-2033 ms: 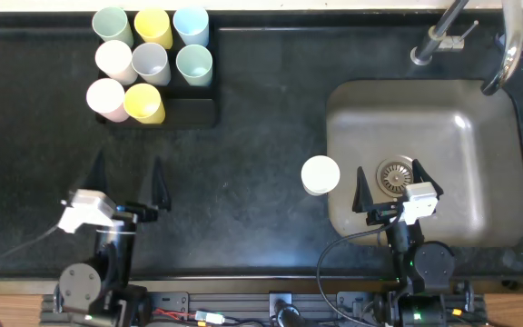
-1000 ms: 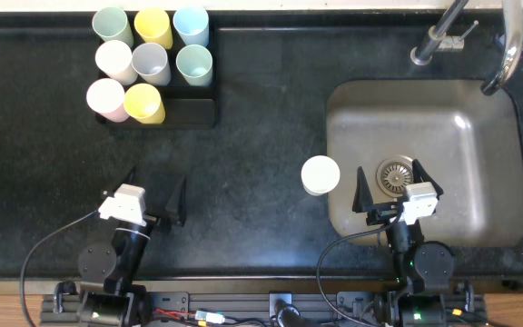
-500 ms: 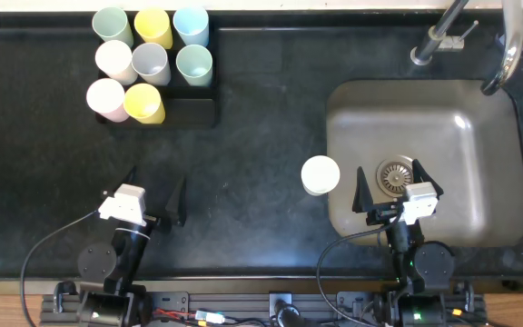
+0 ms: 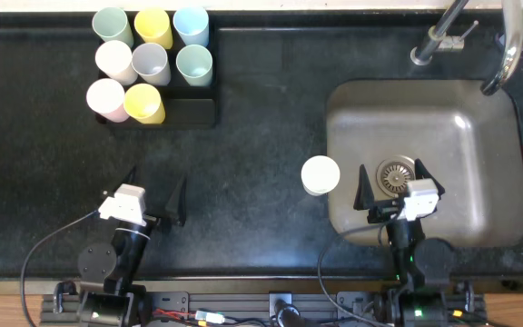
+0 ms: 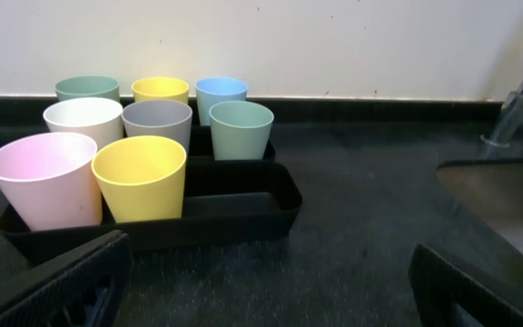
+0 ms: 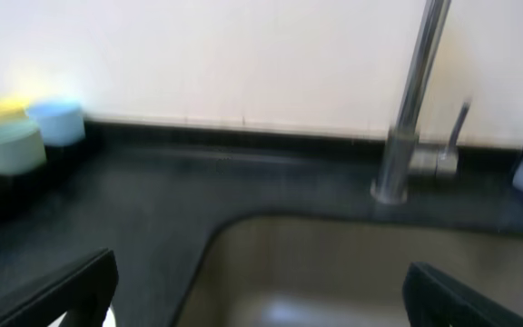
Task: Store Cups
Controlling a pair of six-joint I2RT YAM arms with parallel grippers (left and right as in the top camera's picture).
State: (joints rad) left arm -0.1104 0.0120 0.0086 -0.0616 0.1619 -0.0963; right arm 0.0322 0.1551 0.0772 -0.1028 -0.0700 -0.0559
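- White cup [image 4: 320,175]: stands alone on the dark surface [image 4: 261,136], just beside the left rim of the sink [image 4: 479,109]. Whether it is upright or inverted cannot be told.
- Tray [image 4: 198,113]: black, at the far left corner of the surface, well apart from the white cup. It holds eight cups [image 4: 150,64] in rows of three, three and two, and its near-right compartment is vacant.
- Right tool [image 4: 389,171]: the nearer of the two to the white cup, over the sink by the drain [image 4: 398,176]. Its fingers are spread wide and grip nothing.
- Left tool [image 4: 157,182]: over bare surface on the near side of the tray. Its fingers are spread wide and grip nothing.
- Faucet [image 4: 443,32]: stands behind the sink, at the back edge of the surface.
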